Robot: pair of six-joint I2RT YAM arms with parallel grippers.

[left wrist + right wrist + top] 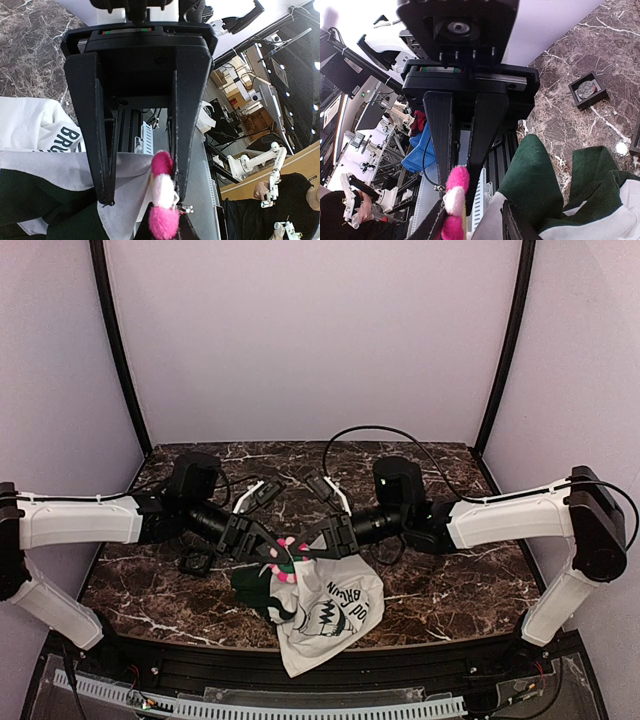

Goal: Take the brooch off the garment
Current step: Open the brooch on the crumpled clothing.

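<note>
The garment (325,615), a white T-shirt with black print and dark green sleeves, hangs from where both grippers meet and droops over the table's front edge. The brooch (283,562) is a small pink and white flower at that meeting point. In the right wrist view the brooch (454,200) sits at the fingertips of my right gripper (456,197), in front of them. My left gripper (144,200) has its jaws apart. White cloth (127,175) spans the gap, and the brooch (162,192) lies against the inner face of one finger. A green sleeve (540,175) hangs beside it.
A small black square frame (588,90) holding a round piece lies on the marble table (600,35). Another black frame (196,562) lies under the left arm. A white slotted cable duct (300,708) runs along the front edge. A black cable (380,430) loops above the right arm.
</note>
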